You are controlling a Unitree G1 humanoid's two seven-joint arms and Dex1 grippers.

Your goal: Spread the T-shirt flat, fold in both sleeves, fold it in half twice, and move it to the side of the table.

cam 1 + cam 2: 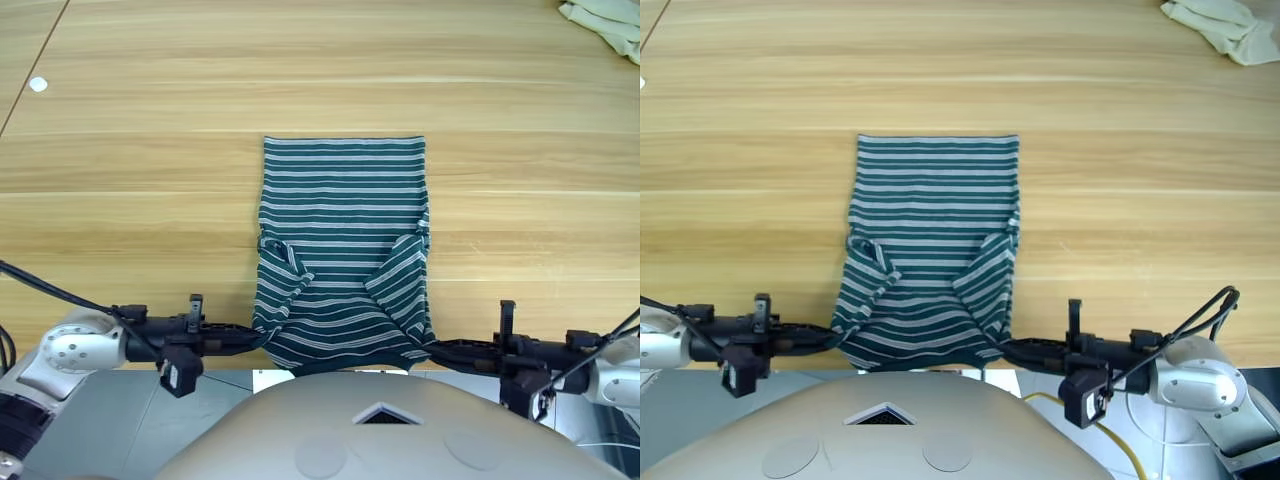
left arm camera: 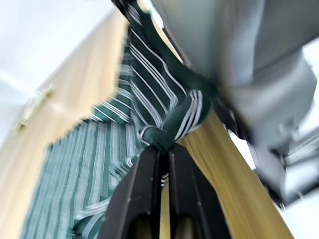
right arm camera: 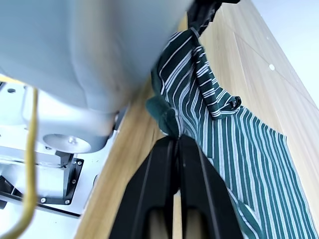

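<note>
There's the left hand and the right hand, each clamped on a near corner of the striped T-shirt, sleeves folded in, at the surface's near edge, and if either thin pinch slips on the lift, the fold goes crooked!

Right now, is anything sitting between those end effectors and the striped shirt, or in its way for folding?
Nothing visible. The left end effector and right end effector each pinch a near corner of the T-shirt. A pale cloth lies at the far right corner of the table, well apart.
</note>
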